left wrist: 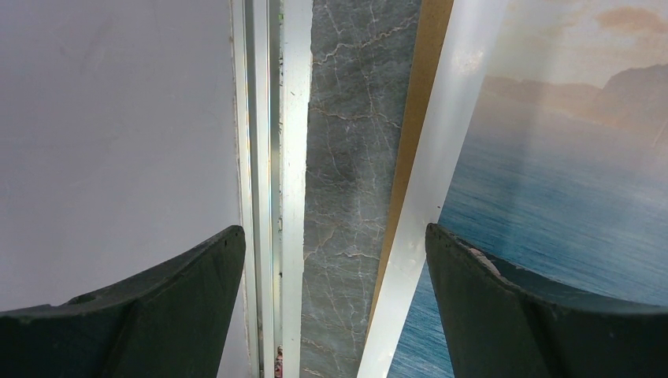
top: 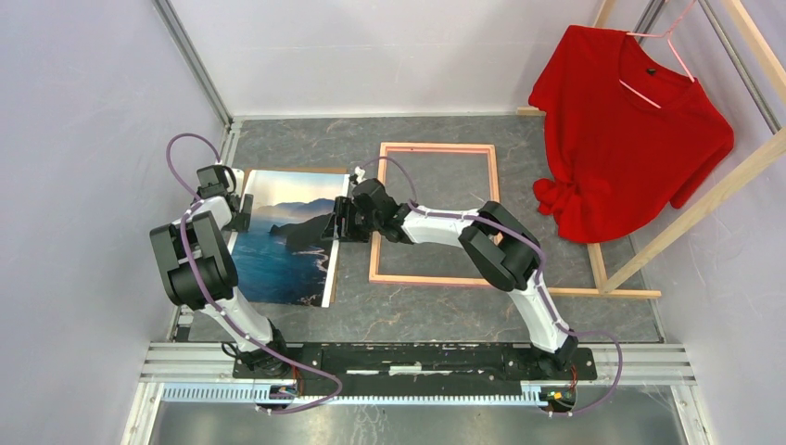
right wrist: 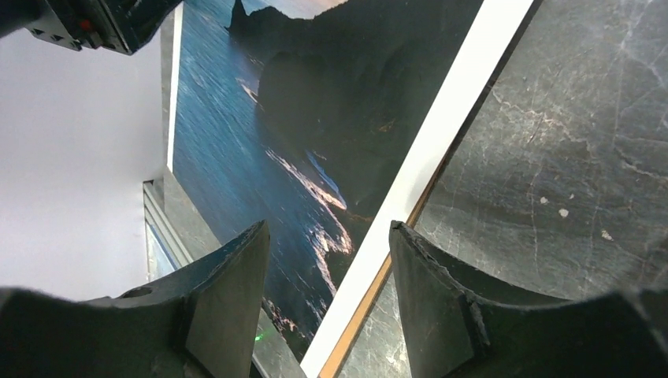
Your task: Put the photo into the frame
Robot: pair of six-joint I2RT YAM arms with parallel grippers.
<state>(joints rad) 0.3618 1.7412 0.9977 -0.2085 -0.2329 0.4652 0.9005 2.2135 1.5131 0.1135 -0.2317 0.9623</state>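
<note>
Top view. Shows the photo (top: 283,243) lying face up on the left part of the grey marbled table (top: 436,320), on top of a brown backing board (top: 306,171) peeking out along the far edge. Places the frame (top: 436,147) just to the right of the photo, flat on the table, empty, marble visible through the opening. Puts the left hand (top: 243,213) at the photo's left edge near the far corner, and the right hand (top: 339,223) at the photo's right edge, between photo and frame. Cannot tell the finger spacing from up here. Farther right, shows a red shirt (top: 630,139) on a pink hanger (top: 660,57), hung from a wooden clothes rack (top: 704,199).

Left wrist view. Shows the left hand (left wrist: 335,236) with fingers (left wrist: 157,315) spread wide, gripping nothing. Finds one finger over the white wall and a metal rail (left wrist: 276,157), the other over the blue water of the photo (left wrist: 567,197). Between them, from left: bare table, the board's brown edge, the print's white border.

Right wrist view. Shows the right hand (right wrist: 327,236) with fingers (right wrist: 224,299) likewise apart, straddling the white right border of the photo (right wrist: 315,102): one finger over dark print, the other over bare table. Cannot tell about contact with the print. Catches part of the left hand (right wrist: 94,24) in the upper left corner.
</note>
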